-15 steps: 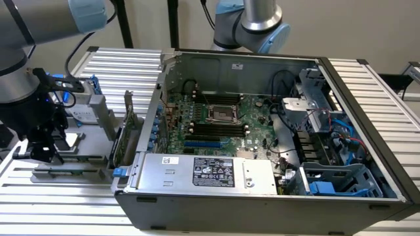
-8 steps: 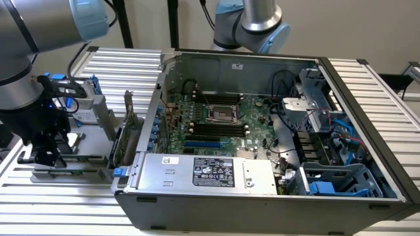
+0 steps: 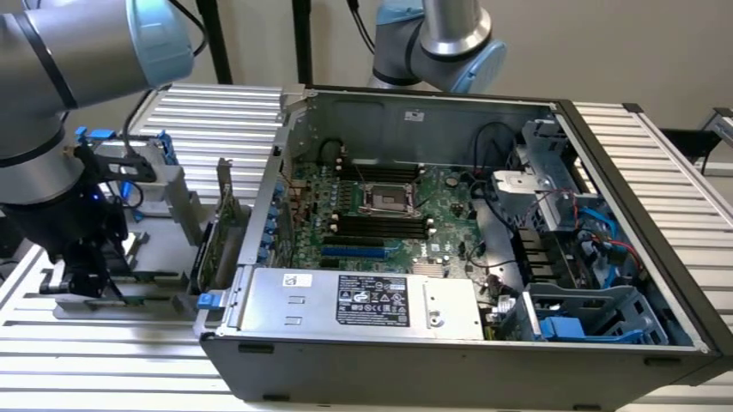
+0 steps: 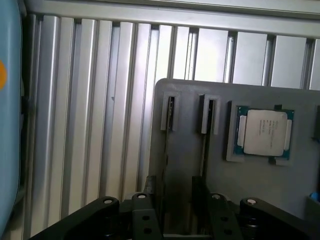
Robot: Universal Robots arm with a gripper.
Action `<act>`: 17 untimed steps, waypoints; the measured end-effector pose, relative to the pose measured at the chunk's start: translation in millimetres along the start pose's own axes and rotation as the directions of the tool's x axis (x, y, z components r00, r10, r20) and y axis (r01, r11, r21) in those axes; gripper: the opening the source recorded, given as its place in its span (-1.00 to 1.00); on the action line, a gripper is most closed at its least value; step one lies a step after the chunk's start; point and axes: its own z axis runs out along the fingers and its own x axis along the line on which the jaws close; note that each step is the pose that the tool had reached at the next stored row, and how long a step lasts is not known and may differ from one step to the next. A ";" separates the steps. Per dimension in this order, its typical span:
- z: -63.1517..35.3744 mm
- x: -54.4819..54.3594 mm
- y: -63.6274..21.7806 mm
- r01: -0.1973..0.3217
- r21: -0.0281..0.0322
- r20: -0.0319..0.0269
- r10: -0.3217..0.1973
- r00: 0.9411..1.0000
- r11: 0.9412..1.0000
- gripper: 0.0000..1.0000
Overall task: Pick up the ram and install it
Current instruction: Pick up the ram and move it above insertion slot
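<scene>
My gripper [image 3: 82, 283] hangs low over a grey holder plate [image 3: 137, 300] on the slatted table, at the exterior view's left of the open computer case [image 3: 458, 343]. In the wrist view its two dark fingers [image 4: 159, 202] stand open just above the plate [image 4: 190, 160], with one of the plate's slots between them. Two narrow slots [image 4: 170, 112] run along the plate, each showing a thin dark edge. I cannot tell whether those edges are the ram. The black memory slots [image 3: 378, 227] on the motherboard lie inside the case.
A processor chip [image 4: 264, 132] sits in a recess of the plate. A green expansion card [image 3: 218, 232] stands upright between the plate and the case. A drive with blue rails [image 3: 115, 163] stands behind the gripper. A second arm [image 3: 441, 43] rises behind the case.
</scene>
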 end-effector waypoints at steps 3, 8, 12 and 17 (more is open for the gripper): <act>4.6 0.1 -0.4 0.000 0.000 0.000 0.000 1.000 1.000 -0.15; 11.3 0.1 -1.0 0.000 0.000 0.000 0.000 1.000 1.000 -0.15; 14.5 0.1 -1.7 0.000 0.000 0.000 0.000 1.000 1.000 -0.15; 17.1 1.1 -2.1 0.000 0.000 0.000 0.000 1.000 1.000 -0.15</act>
